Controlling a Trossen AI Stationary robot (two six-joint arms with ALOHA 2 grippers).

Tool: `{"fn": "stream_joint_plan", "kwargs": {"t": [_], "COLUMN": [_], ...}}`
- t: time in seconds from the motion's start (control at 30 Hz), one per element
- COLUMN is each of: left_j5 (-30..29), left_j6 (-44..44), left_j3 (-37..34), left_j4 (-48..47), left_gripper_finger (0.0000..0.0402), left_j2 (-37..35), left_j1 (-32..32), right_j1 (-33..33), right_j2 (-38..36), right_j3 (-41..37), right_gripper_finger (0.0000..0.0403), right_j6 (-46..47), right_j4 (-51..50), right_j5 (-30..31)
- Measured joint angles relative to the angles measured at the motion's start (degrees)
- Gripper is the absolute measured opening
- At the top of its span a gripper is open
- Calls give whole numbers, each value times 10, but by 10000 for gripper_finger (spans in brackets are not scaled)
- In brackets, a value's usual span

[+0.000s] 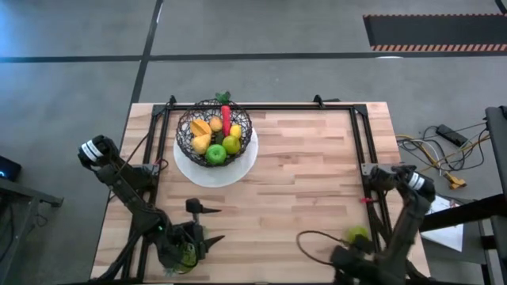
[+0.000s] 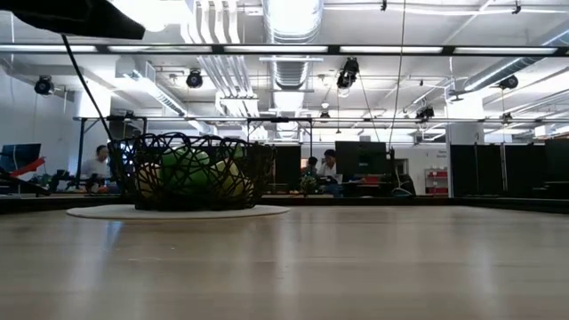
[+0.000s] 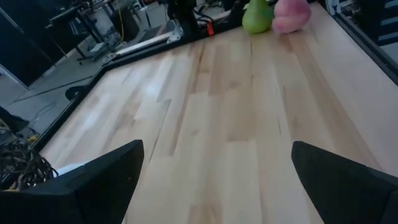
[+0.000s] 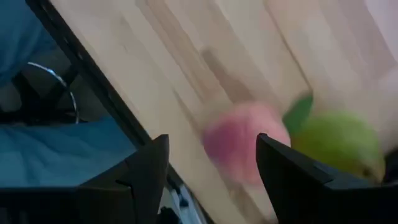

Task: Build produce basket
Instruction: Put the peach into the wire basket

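From above, the basket (image 1: 215, 131) sits filled on a white plate (image 1: 238, 166); both arms wait well away at the table's near edge. Level with the tabletop, the basket and part of the left gripper show. The left gripper (image 3: 217, 180) gapes, empty. The right gripper (image 4: 211, 168) straddles a blurred pink fruit (image 4: 239, 146) beside a green pear (image 4: 336, 143); centre first. Contact unclear.

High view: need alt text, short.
A dark wire basket filled with toy produce sits on a white plate at the wooden table's far left. Both arms are at the near edge: left gripper open, right arm beside a green piece.
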Motion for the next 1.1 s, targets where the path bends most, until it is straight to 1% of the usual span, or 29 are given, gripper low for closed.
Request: {"fn": "stream_joint_plan", "kwargs": {"t": [0.1,0.23,0.33,0.43,0.57,0.67,0.87,1.1], "left_j5": [0,1,1,3,3,3,3,3], "left_j6": [3,3,3,3,3,3,2,3], "left_j3": [1,1,1,1,1,1,1,1], "left_j4": [2,3,3,2,2,2,2,2], "left_gripper_finger": [391,391,391,391,391,391,391,391], "left_j2": [0,0,0,0,0,0,0,0], "left_j1": [7,13,16,18,19,19,19,20], "right_j1": [35,58,67,68,67,65,62,46], "right_j2": [0,0,0,5,17,32,61,97], "right_j3": [-12,-35,-58,-76,-95,-103,-104,-103], "right_gripper_finger": [245,297,339,365,370,370,369,352], "right_j6": [54,72,28,-59,-177,-247,-318,-378], "right_j4": [0,1,11,11,9,12,20,15], "right_j5": [-1,0,0,0,6,5,5,11]}}
